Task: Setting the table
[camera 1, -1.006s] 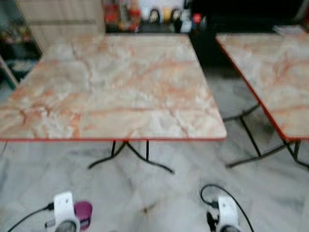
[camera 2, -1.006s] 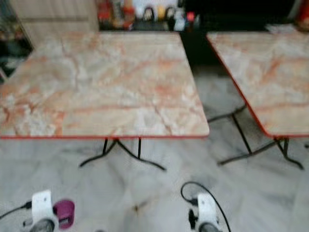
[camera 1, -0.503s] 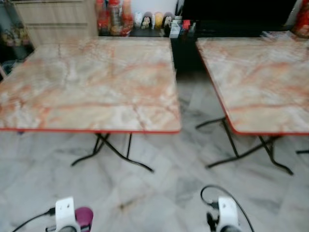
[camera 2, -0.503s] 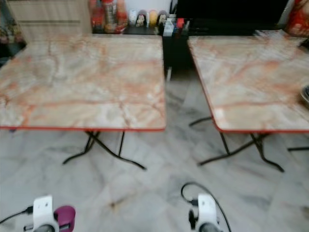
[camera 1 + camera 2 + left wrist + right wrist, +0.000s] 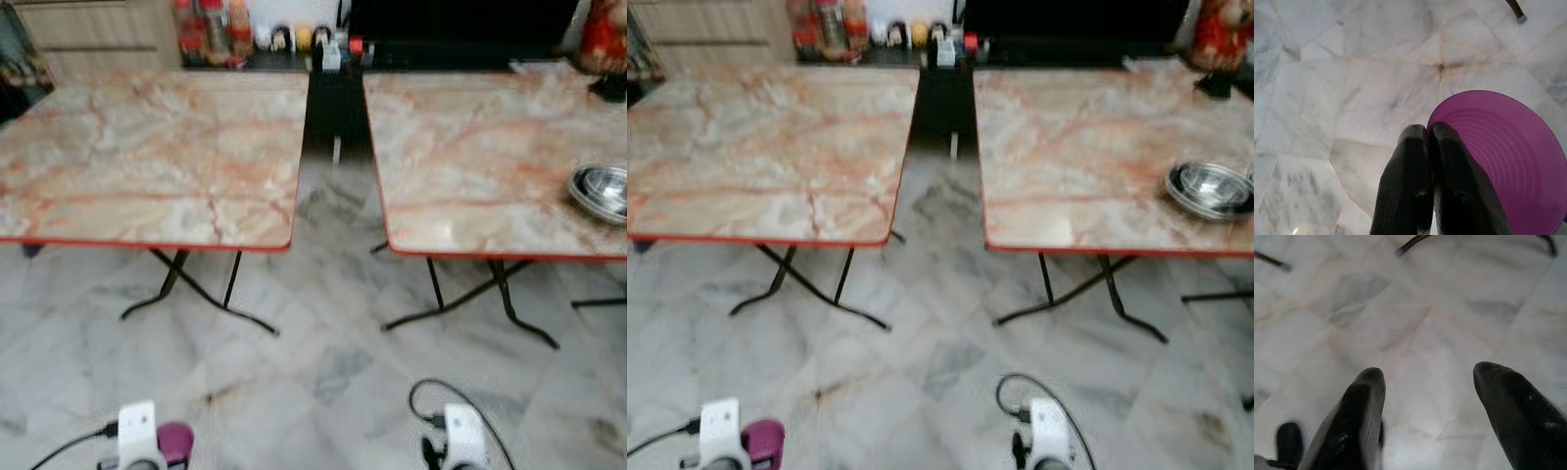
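The purple bowl hangs low at the robot's left side, over the marble floor, pinched by its rim in the left end effector, whose two black fingers are pressed nearly together with the rim's wall between them. The mouth of the bowl faces the wrist camera, so I'd say it is carried roughly on its side or tilted; being round, it has no real long axis, only the line from rim to base, and I cannot tell how that line sits against the floor.

The right end effector hangs idle with its fingers spread wide and nothing in them.

Ahead stand two marble-patterned tables with a gap between them: the left table and the right table, which carries a steel bowl nearer its front edge.

The step in hand looks like walking the bowl to a table. To do it well, the robot should keep the pinch firm on that thin rim, stop square to the chosen edge, lift the arm well above the red trim, and level the bowl mouth-up before letting go.
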Tool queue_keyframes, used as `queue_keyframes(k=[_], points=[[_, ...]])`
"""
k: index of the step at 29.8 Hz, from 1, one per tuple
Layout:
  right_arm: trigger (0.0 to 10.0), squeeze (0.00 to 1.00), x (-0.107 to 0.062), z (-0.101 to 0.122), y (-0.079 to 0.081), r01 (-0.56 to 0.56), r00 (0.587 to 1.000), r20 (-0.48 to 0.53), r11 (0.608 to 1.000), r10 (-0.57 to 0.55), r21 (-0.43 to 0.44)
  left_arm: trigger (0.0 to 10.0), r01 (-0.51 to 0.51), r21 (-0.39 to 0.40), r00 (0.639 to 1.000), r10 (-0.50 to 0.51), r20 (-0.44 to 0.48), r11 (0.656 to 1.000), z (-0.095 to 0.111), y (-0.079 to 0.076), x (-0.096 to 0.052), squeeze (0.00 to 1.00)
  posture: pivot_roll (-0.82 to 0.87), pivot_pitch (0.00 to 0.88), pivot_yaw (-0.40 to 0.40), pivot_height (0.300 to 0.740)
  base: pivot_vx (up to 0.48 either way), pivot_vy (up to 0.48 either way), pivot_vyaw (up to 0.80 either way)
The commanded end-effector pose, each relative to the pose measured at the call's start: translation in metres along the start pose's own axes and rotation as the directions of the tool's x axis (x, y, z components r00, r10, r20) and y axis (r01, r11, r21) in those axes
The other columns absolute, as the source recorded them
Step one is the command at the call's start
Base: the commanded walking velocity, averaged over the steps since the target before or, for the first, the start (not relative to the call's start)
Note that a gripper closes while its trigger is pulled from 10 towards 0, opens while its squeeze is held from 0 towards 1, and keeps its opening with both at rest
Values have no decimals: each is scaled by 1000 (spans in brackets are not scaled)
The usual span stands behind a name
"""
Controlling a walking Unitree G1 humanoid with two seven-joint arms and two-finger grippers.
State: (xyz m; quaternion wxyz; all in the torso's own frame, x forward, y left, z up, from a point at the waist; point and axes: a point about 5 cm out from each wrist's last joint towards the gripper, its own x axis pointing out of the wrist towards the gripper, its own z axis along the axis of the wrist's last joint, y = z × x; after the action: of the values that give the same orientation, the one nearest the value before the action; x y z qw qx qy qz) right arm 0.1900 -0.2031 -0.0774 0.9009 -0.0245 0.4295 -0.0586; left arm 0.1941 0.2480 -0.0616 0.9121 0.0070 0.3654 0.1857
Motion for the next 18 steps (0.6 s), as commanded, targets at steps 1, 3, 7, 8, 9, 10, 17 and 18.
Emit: queue_keyframes(k=[1, 3, 7, 8, 9, 10, 17, 18], points=[[10000, 0, 0, 1, 11, -24, 1000, 1, 1000, 24, 13, 10000, -19, 8, 1000, 19, -13, 1000, -1, 7, 0, 0, 43, 133, -27, 740, 311, -360, 0], [10000, 0, 0, 1, 11, -24, 1000, 1, 1000, 24, 16, 10000, -19, 9, 1000, 19, -13, 1000, -1, 6, 0, 0, 44, 137, -27, 740, 315, -360, 0], [10000, 0, 0, 1, 11, -24, 1000, 1, 1000, 24, 19, 10000, -19, 9, 1000, 19, -12, 1000, -1, 6, 0, 0, 44, 143, -27, 740, 313, -360, 0], [10000, 0, 0, 1, 11, -24, 1000, 1, 1000, 24, 20, 10000, -18, 8, 1000, 18, -11, 1000, -1, 6, 0, 0, 44, 143, -27, 740, 315, -360, 0], [10000, 0, 0, 1, 12, -24, 1000, 1, 999, 24, 21, 10000, -18, 9, 1000, 18, -11, 1000, -1, 6, 0, 0, 44, 145, -25, 740, 311, -360, 0], [10000, 0, 0, 1, 12, -24, 1000, 1, 999, 24, 22, 10000, -16, 10, 1000, 16, -10, 1000, -1, 6, 0, 0, 43, 146, -25, 740, 311, -364, 0], [10000, 0, 0, 0, 11, -13, 1000, -3, 999, 13, 31, 10000, 8, 23, 1000, -8, -2, 1000, 0, 4, 0, 0, 41, 149, -24, 740, 164, -411, 0], [10000, 0, 0, 0, 11, -9, 1000, -5, 999, 9, 37, 10000, 8, 25, 1000, -8, -2, 1000, 0, 4, 0, 0, 41, 151, -24, 740, 0, -465, 0]])
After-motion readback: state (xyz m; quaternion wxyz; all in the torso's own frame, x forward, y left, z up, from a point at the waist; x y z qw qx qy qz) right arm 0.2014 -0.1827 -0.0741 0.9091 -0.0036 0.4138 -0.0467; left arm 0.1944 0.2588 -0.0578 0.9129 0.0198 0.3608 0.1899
